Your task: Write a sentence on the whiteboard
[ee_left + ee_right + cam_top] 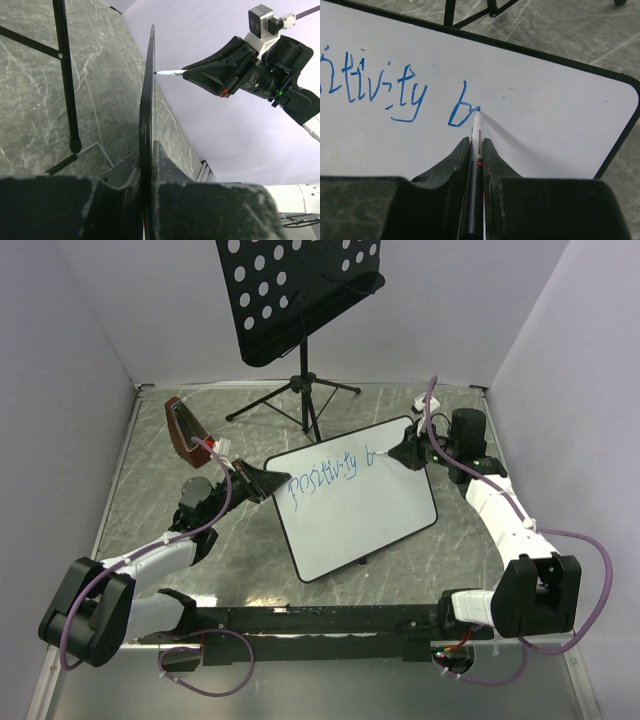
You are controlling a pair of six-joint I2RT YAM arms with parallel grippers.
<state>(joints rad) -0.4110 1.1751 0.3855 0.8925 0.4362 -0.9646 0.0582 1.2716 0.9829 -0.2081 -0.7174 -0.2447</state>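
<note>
The right gripper [476, 145] has its two dark fingers pressed together on a slim white marker [475, 131], which runs up between them and sticks out past the tips. The marker's blue tip touches the large flat white whiteboard [545, 125], a rectangular panel with rounded corners and a thin black rim, right where the bowl of a blue letter "b" ends.

The left gripper [147, 150] pinches the whiteboard's rim, with one finger on each face. Its wrist camera sees the panel edge-on as a thin dark line rising from between the fingers, with the marker tip meeting the face further up.

From above, the whiteboard [370, 515] sits over the middle of the grey marbled table [150, 440], turned at an angle. Its left corner is in the left gripper [268, 480], and the right gripper [405, 453] is at its far right corner. A small black clip shows on its near long edge. I cannot tell whether that edge rests on the table.

The sentence [325, 475], in thin blue handwriting, runs along the far long edge and so far reads "positivity b". The right wrist view shows its end [395, 92] just left of the marker.

Beyond the whiteboard, near the table's far edge, stands a black perforated metal music stand [290, 290] on tripod legs.
</note>
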